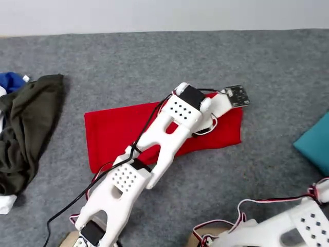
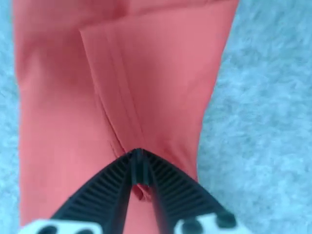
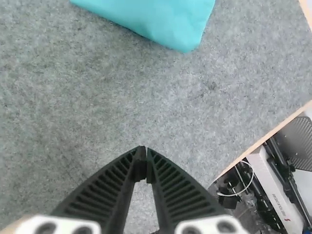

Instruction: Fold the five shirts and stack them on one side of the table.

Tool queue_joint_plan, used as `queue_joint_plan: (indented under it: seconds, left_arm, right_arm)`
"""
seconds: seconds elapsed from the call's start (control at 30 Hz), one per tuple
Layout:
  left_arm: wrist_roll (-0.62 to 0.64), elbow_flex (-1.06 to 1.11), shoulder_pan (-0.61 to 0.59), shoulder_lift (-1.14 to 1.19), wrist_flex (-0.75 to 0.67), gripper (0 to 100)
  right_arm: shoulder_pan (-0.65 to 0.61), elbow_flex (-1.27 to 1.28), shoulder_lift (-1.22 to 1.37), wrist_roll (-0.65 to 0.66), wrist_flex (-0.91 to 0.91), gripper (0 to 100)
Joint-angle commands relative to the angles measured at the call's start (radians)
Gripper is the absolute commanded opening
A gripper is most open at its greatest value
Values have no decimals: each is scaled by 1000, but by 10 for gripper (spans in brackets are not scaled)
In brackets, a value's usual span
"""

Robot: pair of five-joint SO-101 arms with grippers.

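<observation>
My left gripper (image 2: 139,168) sits nearest the lens. Its black ribbed jaws are pressed together on a raised fold of the red shirt (image 2: 161,73), and a sliver of red cloth shows between them. My right gripper (image 3: 146,163) is also pressed together, with nothing in it, and hangs over bare covering.

The grey felt cover (image 1: 154,62) spreads across the table. My left arm (image 1: 154,144) stretches over the red shirt (image 1: 113,134), which lies as a long folded band in the middle of the cover. My right arm (image 1: 288,226) lies low at the near edge.

The dark olive shirt (image 1: 25,128) lies crumpled at the far left. The teal shirt (image 1: 316,144), folded, lies at the right edge, and its corner (image 3: 146,19) is ahead of my right gripper, well apart from it. A blue garment (image 1: 10,81) shows beside the olive shirt, and a scrap of white cloth (image 1: 6,203) lies under it.

Past the table's wooden edge (image 3: 263,146) sits a white housing (image 3: 278,195) bearing small dark print.
</observation>
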Motion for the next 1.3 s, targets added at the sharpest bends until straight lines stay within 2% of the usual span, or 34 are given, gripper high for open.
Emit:
queue_joint_plan:
  seconds: [0.0, 0.17, 0.33, 0.57, 0.7, 0.9, 1.03, 1.13, 1.27]
  left_arm:
    - [5, 81, -32, -68, -34, 3]
    - [5, 237, -40, -68, -114, 3]
    - [5, 234, -32, -80, -121, 3]
    - [8, -33, 5, -78, 31, 3]
    - [8, -134, 9, -68, 14, 3]
    - [8, -137, 3, 46, -118, 3]
    - [8, -140, 8, 143, -147, 3]
    - [8, -171, 6, 150, -118, 3]
    - [8, -286, 9, 123, -2, 3]
  right_arm:
    - [15, -9, -22, 11, 5, 9]
    - [15, -9, -22, 11, 5, 9]
    - [15, -9, -22, 11, 7, 9]
    - [15, -9, -22, 11, 7, 9]
    - [15, -9, -22, 11, 7, 9]
    - [15, -9, -22, 9, 8, 9]
    - [15, -8, -22, 8, 8, 9]
    - [15, -8, -22, 8, 8, 9]
    - [15, -8, -22, 5, 8, 9]
